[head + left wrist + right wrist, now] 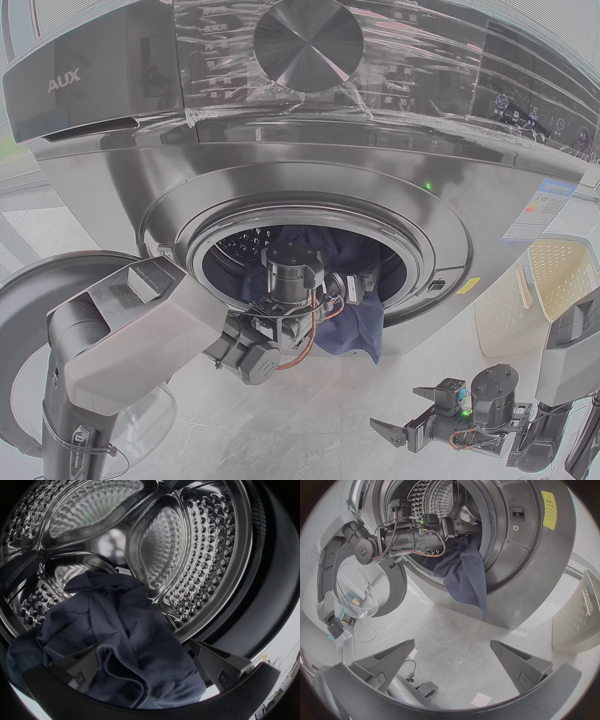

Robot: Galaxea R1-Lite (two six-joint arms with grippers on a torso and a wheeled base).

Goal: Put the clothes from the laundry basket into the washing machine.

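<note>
The washing machine (312, 162) stands with its round opening uncovered. A dark navy garment (353, 328) lies partly in the steel drum (193, 542), and one end hangs out over the front rim toward the floor (465, 570). My left gripper (146, 642) is inside the opening, open, with its fingers either side of the bunched garment (131, 620). From the head view it sits at the mouth of the drum (362, 284). My right gripper (400, 409) hangs open low over the floor, right of the opening, with nothing between its fingers (518, 664).
The cream perforated laundry basket (556, 287) stands on the floor to the right of the machine (578, 617). The machine's door (372, 583) is swung open to the left, beside my left arm. Grey tiled floor (325, 406) lies bare in front.
</note>
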